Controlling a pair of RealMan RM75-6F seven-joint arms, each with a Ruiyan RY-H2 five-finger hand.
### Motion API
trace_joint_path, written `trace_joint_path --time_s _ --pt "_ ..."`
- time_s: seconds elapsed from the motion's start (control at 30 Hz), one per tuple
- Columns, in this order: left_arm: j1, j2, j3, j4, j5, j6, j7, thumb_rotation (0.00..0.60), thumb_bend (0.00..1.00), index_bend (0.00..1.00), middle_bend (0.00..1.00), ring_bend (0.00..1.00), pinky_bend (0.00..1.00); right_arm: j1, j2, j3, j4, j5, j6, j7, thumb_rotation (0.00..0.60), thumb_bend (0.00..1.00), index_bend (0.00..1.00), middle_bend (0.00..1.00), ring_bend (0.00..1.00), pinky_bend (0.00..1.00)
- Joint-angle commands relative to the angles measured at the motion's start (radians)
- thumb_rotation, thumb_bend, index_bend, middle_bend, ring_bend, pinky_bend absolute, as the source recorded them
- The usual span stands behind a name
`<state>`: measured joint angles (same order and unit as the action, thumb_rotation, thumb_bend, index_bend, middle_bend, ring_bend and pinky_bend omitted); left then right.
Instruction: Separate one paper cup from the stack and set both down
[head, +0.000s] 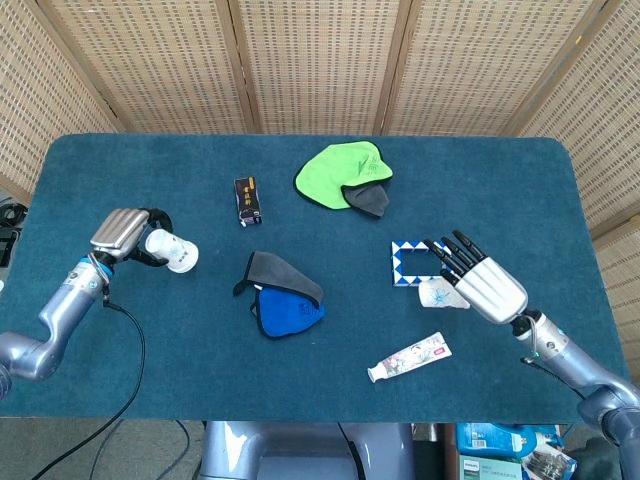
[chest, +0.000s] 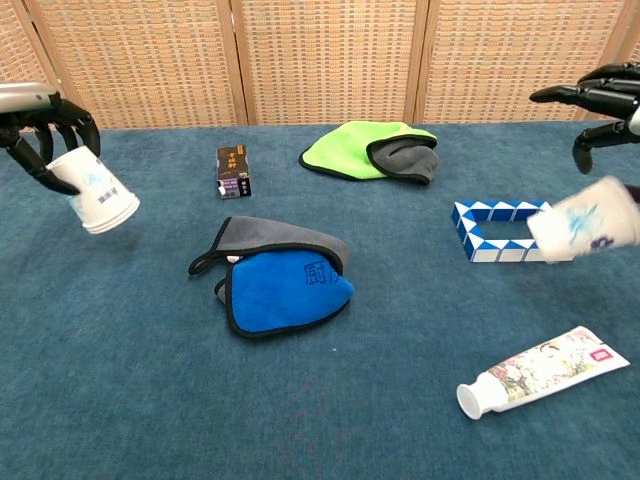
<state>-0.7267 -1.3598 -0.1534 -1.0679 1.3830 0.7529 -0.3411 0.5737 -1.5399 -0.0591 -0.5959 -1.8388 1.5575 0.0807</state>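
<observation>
My left hand (head: 122, 232) grips a white paper cup (head: 172, 251) at the table's left side. That cup (chest: 96, 193) is tilted, mouth down and to the right, above the table, under the left hand (chest: 45, 125). My right hand (head: 487, 287) has just let go of a second, flower-printed paper cup (head: 439, 293) beneath its outstretched fingers. This cup (chest: 586, 222) lies on its side, blurred, low over the table with its mouth to the left. The right hand (chest: 598, 100) shows only its fingers at the frame's right edge.
A blue-and-white folding puzzle ring (head: 415, 262) lies right beside the right cup. A toothpaste tube (head: 408, 358) lies near the front edge. Blue and grey cloths (head: 284, 296) sit mid-table, a green cloth (head: 342, 172) and a small dark box (head: 247, 200) further back.
</observation>
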Motion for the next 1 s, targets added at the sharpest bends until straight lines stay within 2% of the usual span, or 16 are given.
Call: trace_joint_path --time_s 0.03,0.2,0.4,0.57,0.73,0.8,1.0 --pt "0.001 -0.001 0.019 -0.024 -0.056 -0.050 0.088 0.600 0.14 0.02 0.00 0.00 0.21 -0.015 0.017 0.011 -0.048 0.030 -0.026 -0.070 0.600 0.04 0.14 0.00 0.06 0.05" --pt "0.017 0.041 0.005 -0.103 -0.093 -0.035 0.093 0.600 0.13 0.00 0.00 0.00 0.12 -0.043 0.075 0.035 -0.198 0.051 0.037 -0.107 0.600 0.00 0.14 0.00 0.06 0.05" --pt "0.078 0.126 -0.003 -0.217 -0.094 0.068 0.074 0.600 0.13 0.00 0.00 0.00 0.04 -0.120 0.140 0.065 -0.383 0.088 0.150 -0.105 0.600 0.00 0.14 0.00 0.05 0.01" --pt "0.166 0.179 0.001 -0.308 -0.112 0.213 0.126 0.600 0.13 0.00 0.00 0.00 0.00 -0.219 0.169 0.079 -0.513 0.172 0.195 -0.067 0.600 0.00 0.07 0.00 0.00 0.00" --pt "0.287 0.184 -0.003 -0.414 -0.165 0.454 0.307 0.600 0.12 0.00 0.00 0.00 0.00 -0.327 0.194 0.081 -0.657 0.286 0.189 -0.006 0.600 0.00 0.04 0.00 0.00 0.00" --pt "0.364 0.191 0.019 -0.490 -0.149 0.592 0.378 0.600 0.12 0.00 0.00 0.00 0.00 -0.376 0.209 0.068 -0.716 0.322 0.187 0.004 0.600 0.00 0.02 0.00 0.00 0.00" --pt "0.451 0.206 0.069 -0.617 -0.115 0.707 0.497 0.600 0.12 0.00 0.00 0.00 0.00 -0.413 0.256 0.066 -0.807 0.307 0.196 -0.033 0.600 0.00 0.00 0.00 0.00 0.00"
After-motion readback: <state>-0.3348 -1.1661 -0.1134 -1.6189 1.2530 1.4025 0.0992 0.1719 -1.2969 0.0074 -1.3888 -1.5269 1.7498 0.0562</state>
